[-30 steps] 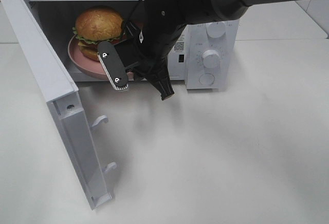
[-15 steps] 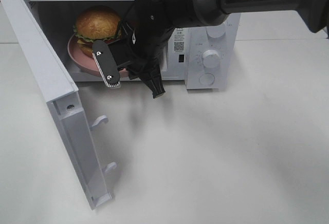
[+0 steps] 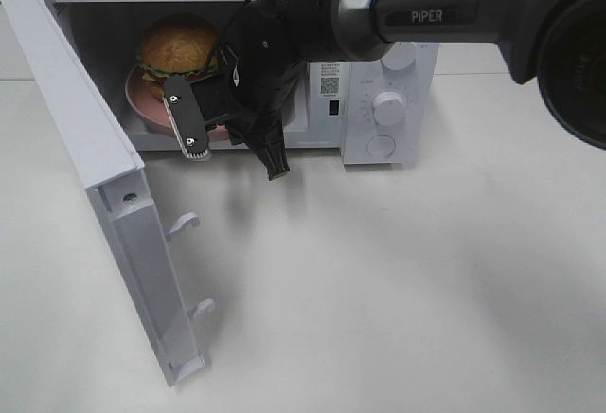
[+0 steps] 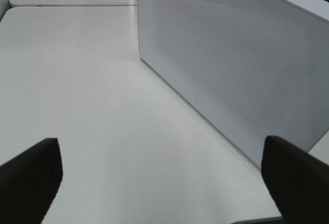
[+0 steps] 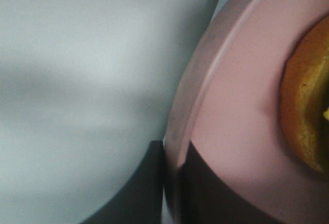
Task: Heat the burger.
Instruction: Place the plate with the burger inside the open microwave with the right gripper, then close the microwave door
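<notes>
Currently, you find the burger (image 3: 178, 44) inside the open microwave (image 3: 379, 138), seated on a pink plate (image 3: 140, 110) toward the left of the cavity. The door (image 3: 95, 167) stands swung out to the left, with its latch hooks pointing to the right in the high view.

Note that the right arm (image 3: 426, 15) reaches across from the right, so its wrist covers the middle of the cavity opening in the high view. In the right wrist view, the right gripper (image 5: 172, 183) is closed narrow on the plate (image 5: 226, 106). The rim runs between the two dark fingers (image 5: 139, 193). The burger's bun (image 5: 308, 111) shows at the edge of that view, well in from the gripped rim.

Observe the left gripper (image 4: 164, 183) in its own wrist view: the jaws stand wide apart and hold nothing. It hangs over bare table beside the perforated outer face of the door (image 4: 231, 70), not touching it. You cannot see this gripper in the high view.
</notes>
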`<state>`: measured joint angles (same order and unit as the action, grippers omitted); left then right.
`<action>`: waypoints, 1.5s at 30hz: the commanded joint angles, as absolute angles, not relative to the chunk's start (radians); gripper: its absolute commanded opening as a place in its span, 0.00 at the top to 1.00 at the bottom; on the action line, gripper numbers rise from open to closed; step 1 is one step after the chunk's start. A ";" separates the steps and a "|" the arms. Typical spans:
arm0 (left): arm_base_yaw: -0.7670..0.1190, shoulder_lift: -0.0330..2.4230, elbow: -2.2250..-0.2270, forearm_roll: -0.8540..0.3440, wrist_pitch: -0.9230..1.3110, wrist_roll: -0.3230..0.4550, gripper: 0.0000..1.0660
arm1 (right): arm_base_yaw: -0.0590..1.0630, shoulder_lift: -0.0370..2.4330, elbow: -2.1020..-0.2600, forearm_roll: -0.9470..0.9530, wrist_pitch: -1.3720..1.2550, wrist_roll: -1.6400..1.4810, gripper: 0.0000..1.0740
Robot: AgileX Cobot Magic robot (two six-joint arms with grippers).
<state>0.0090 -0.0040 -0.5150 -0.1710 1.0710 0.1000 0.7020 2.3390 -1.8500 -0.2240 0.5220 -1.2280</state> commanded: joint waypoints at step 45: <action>0.008 -0.022 -0.514 -0.182 1.069 0.102 0.08 | 0.701 2.232 -1.732 -0.244 0.435 -1.046 0.26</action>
